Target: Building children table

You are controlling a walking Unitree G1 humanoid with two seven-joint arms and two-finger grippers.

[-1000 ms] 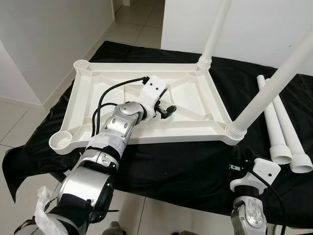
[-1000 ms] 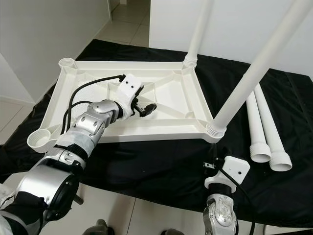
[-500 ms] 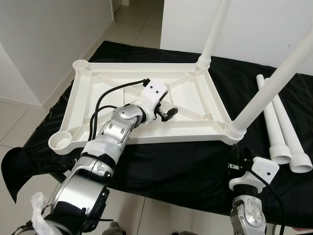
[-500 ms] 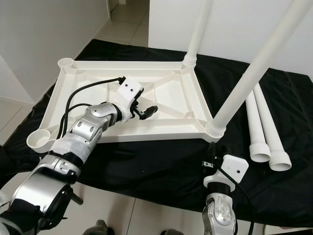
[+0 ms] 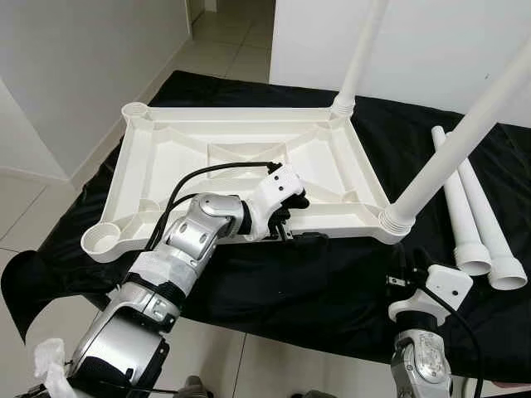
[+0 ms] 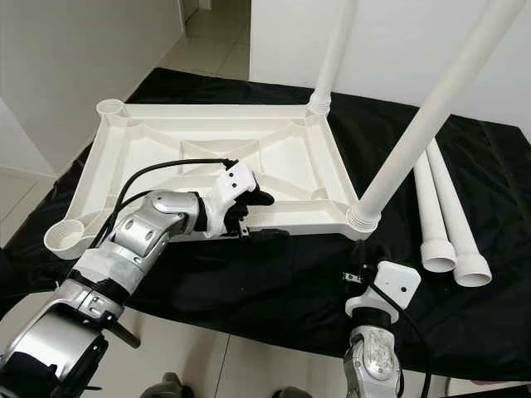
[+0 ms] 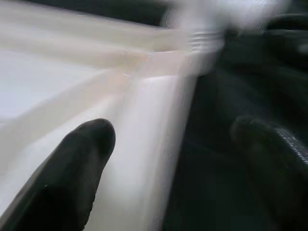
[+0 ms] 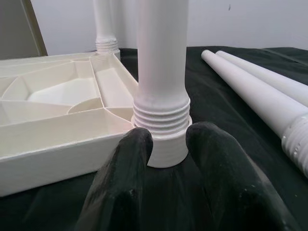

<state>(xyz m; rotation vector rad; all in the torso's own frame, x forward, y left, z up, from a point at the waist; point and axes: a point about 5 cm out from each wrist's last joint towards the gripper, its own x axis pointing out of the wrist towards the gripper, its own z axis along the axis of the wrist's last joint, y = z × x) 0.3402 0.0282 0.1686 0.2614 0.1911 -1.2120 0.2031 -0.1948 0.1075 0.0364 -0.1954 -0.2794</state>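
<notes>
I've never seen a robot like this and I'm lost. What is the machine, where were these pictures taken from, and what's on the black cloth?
It is a humanoid robot with two silver arms. Two pictures come from its head, two from its wrists. An upturned white tabletop lies on the cloth with two legs fitted; two spare legs lie beside it. The left gripper is open, its fingers astride the tabletop's near edge. The right gripper waits low, open, holding nothing.

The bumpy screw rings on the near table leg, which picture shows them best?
The right wrist view: the threaded rings sit close and sharp just beyond the right gripper. Both eye views show more of that leg, its rings tiny. The left wrist view blurs them.
</notes>
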